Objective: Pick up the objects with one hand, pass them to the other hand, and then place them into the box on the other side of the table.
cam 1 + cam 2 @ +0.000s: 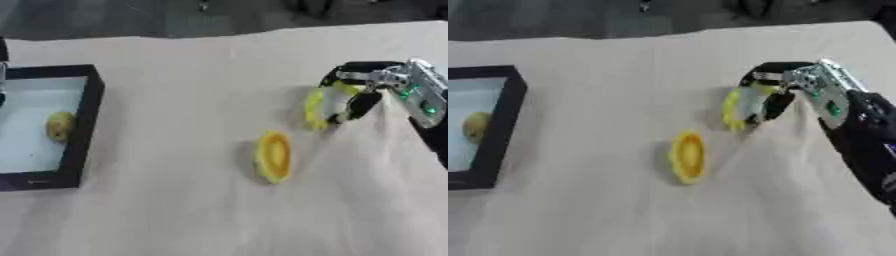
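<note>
My right hand (363, 90) reaches in from the right edge, fingers and thumb curled round a yellow and pale object (322, 107) held just above the cloth. A second yellow, disc-like object (273, 156) lies on the table in the middle, below and left of the hand. At the left edge stands the black-walled box (86, 125) with a pale floor, and one small yellow object (59, 125) lies inside it. Only a sliver of my left hand shows, at the left edge of the left eye view.
A beige cloth (192, 90) covers the table. Its far edge runs along the top of the view, with a dark floor beyond. Open cloth lies between the box and the disc.
</note>
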